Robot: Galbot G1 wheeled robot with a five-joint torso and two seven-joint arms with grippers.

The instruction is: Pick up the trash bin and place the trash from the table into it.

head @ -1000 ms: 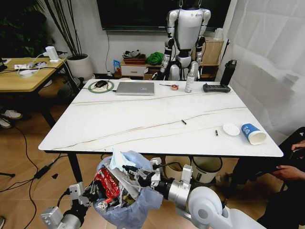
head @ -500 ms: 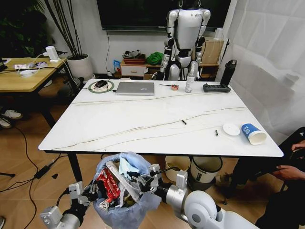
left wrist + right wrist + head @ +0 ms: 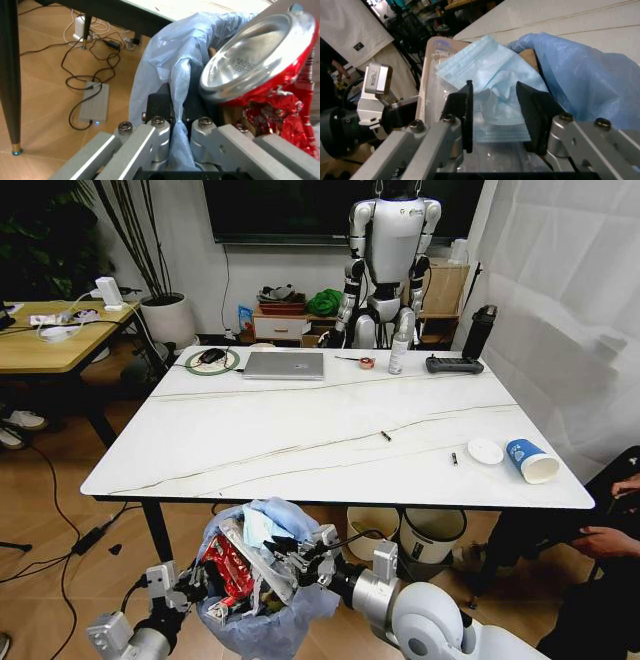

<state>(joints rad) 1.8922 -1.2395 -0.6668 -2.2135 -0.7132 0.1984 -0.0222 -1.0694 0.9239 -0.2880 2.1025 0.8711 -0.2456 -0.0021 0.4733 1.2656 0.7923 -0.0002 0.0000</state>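
Observation:
The trash bin [image 3: 290, 620], lined with a light-blue bag, hangs in front of the table [image 3: 250, 430], below its near edge. My left gripper [image 3: 200, 582] is shut on the bin's bag and rim [image 3: 165, 67]. Inside lie a crushed red can [image 3: 255, 60], red wrappers [image 3: 228, 565] and a clear tray [image 3: 431, 75]. My right gripper [image 3: 290, 556] hovers over the bin's mouth. Its fingers [image 3: 532, 116] stand apart on either side of the pale-blue mask [image 3: 485, 71], which rests on the pile. A white lid [image 3: 485, 451] and a blue-white paper cup [image 3: 530, 461] lie on the table at the right.
At the table's far edge are a silver laptop [image 3: 285, 365], a white bottle [image 3: 398, 352], a black bottle [image 3: 479, 332], a controller [image 3: 453, 364] and a green ring [image 3: 211, 360]. A cream bin [image 3: 372, 525] and a white bin [image 3: 432, 532] stand under the table. A person [image 3: 605, 540] sits at the right.
My right gripper has lowered the mask from above the bin down into it, and its fingers now stand apart. The left gripper keeps its hold on the bin.

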